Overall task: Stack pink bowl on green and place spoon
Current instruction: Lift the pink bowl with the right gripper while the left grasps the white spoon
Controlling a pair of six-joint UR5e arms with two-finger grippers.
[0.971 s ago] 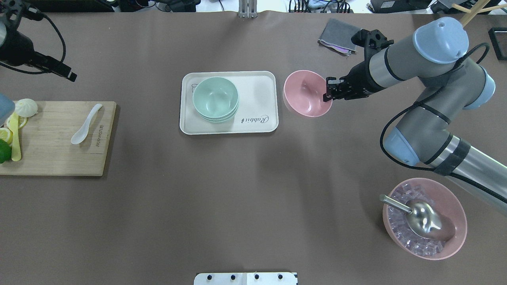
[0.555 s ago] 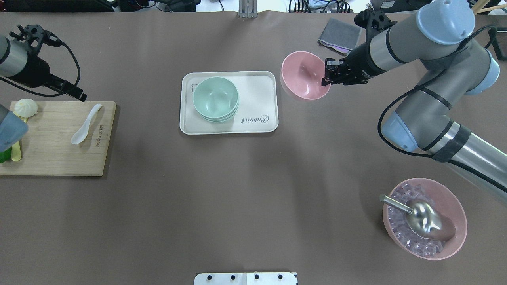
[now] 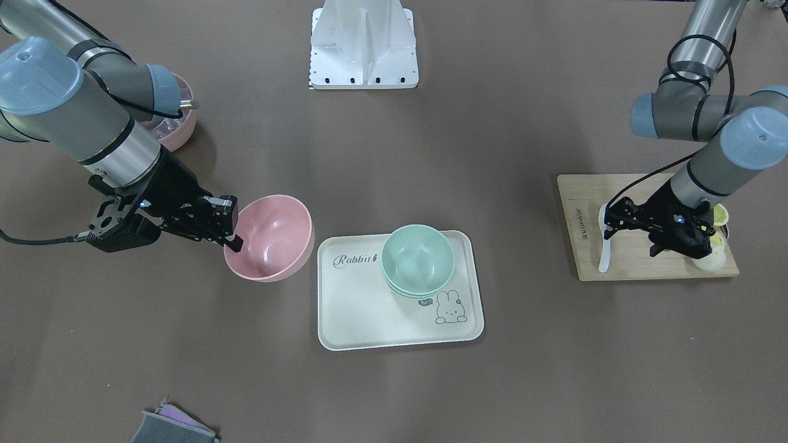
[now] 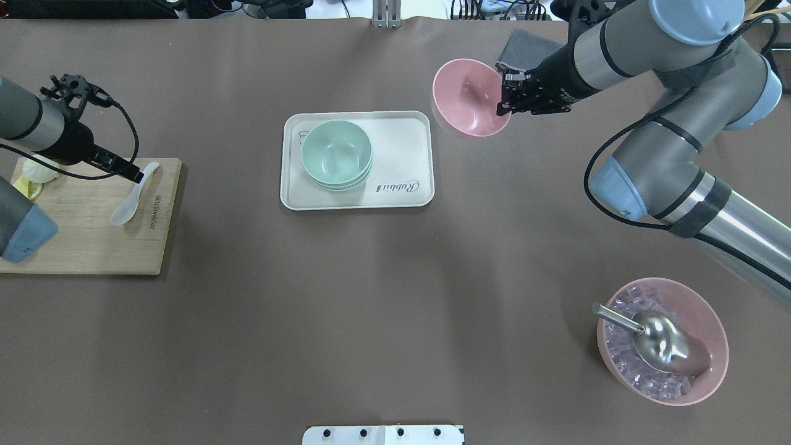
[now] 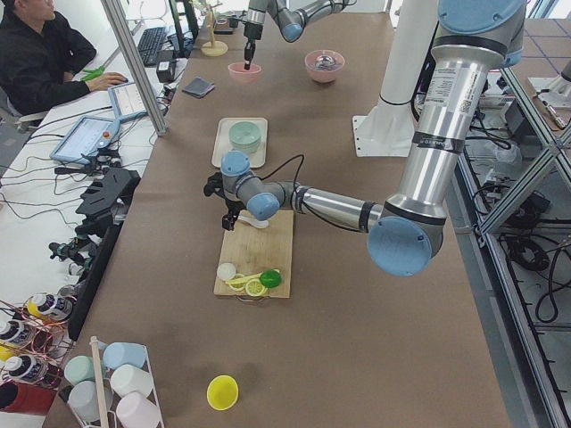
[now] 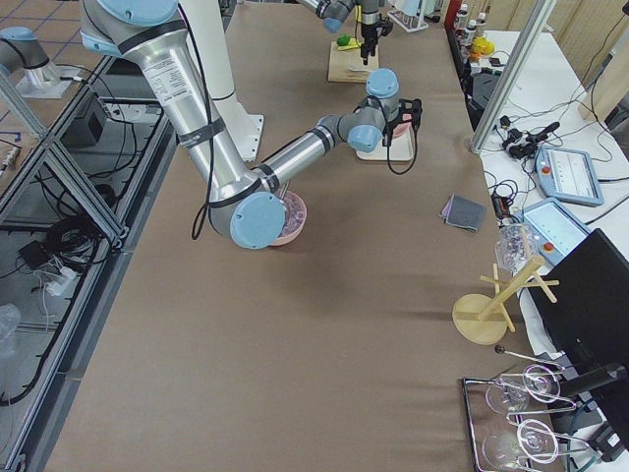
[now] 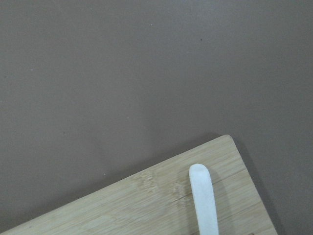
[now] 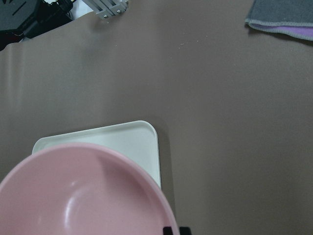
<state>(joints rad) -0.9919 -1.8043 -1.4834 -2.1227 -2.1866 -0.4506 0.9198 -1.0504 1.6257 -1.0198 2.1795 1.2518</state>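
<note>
The right arm has carried the pink bowl (image 4: 466,99) away from the robot and a little toward the middle since a second ago. It now sits beyond the far right corner of the tray (image 4: 405,145) rather than beside it. The right gripper (image 4: 502,106) is clamped on the bowl's rim, one finger inside the wall and one outside. Meanwhile the left arm has swung in over the cutting board (image 4: 86,241), and the left gripper (image 4: 135,175) now hangs at the spoon's handle tip. I cannot tell how wide its jaws stand.

The pink bowl is smooth, glossy and round, its mouth upward and slightly tilted. The green bowls (image 4: 337,154) are matte mint, nested in a short stack on the cream, round-cornered tray. The spoon (image 4: 131,198) is glossy white, with a short curved handle. It lies flat on the pale wood-grain board near the edge facing the tray. Its long axis runs diagonally, with the handle pointing away from the robot and toward the tray, and the scoop end nearer the robot.
</note>
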